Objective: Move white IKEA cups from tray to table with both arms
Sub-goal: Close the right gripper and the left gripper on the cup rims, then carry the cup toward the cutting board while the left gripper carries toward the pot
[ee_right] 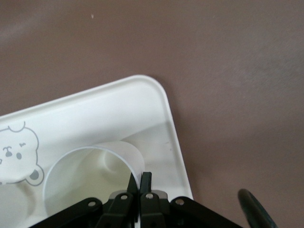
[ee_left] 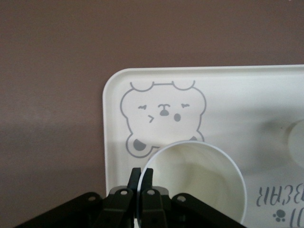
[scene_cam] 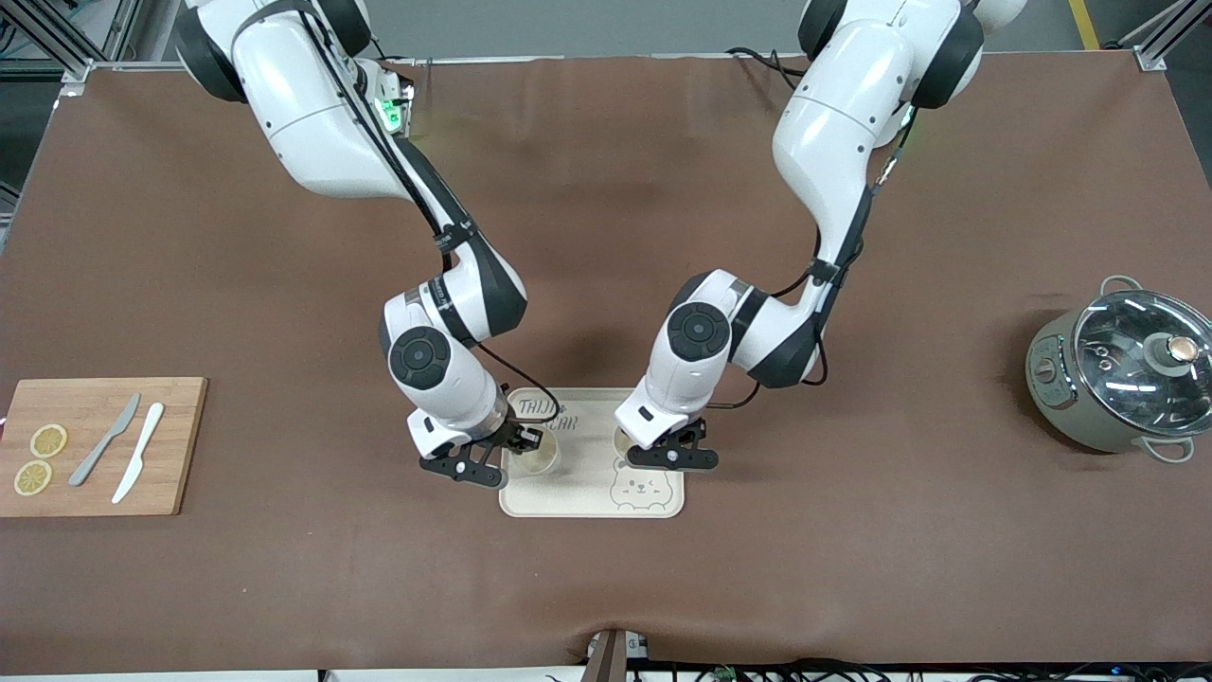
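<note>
Two cream-white cups stand upright at the beige bear tray point(scene_cam: 589, 511). My right gripper point(scene_cam: 519, 443) is shut on the rim of one cup point(scene_cam: 536, 457) over the tray's end toward the right arm. In the right wrist view the gripper point(ee_right: 139, 180) pinches the cup's point(ee_right: 85, 173) wall over the tray point(ee_right: 95, 114). My left gripper point(scene_cam: 646, 447) is shut on the rim of the other cup point(scene_cam: 622, 441), just above the printed bear. In the left wrist view the gripper point(ee_left: 141, 178) pinches that cup's point(ee_left: 199, 180) rim over the tray point(ee_left: 228, 90). I cannot tell if the cups rest on the tray.
A wooden cutting board point(scene_cam: 170, 445) with lemon slices point(scene_cam: 47, 440), a grey knife point(scene_cam: 104, 440) and a white knife point(scene_cam: 139, 464) lies at the right arm's end. A grey pot with a glass lid point(scene_cam: 1127, 369) stands at the left arm's end.
</note>
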### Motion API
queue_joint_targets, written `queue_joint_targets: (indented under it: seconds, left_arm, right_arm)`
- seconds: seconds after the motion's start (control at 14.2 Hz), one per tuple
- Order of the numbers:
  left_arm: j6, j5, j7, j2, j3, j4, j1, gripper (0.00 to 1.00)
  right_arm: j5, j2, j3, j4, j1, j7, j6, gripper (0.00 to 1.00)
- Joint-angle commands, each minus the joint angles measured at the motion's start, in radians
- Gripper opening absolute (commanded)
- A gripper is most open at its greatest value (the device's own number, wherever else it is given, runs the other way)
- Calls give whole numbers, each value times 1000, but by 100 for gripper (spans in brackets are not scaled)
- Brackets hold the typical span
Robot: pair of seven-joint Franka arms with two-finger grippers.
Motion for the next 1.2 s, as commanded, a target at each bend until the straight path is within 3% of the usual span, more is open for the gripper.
queue_joint_targets:
  seconds: [0.0,0.21,0.42,0.71,0.99,1.13]
  left_arm:
    - [-147,-6,14,-103,9,-20,27,0]
    - [-182,-8,50,-274,3,-158,71,0]
    - [-173,-20,281,-556,0,-484,169,0]
    - [-89,-25,507,-852,-8,-845,300,0]
    - [26,-25,650,-999,-8,-1089,387,0]
    - [188,-26,658,-1009,-6,-1210,390,0]
  right_arm:
    - [-11,-1,-11,78,-41,-80,-85,0]
    - [-9,-20,-9,78,-108,-218,-95,0]
    - [-11,-21,-12,80,-177,-384,-95,0]
    - [-11,-21,-11,78,-286,-550,-95,0]
    - [-18,-21,-11,68,-372,-665,-95,0]
    - [-21,-21,-11,54,-421,-746,-95,0]
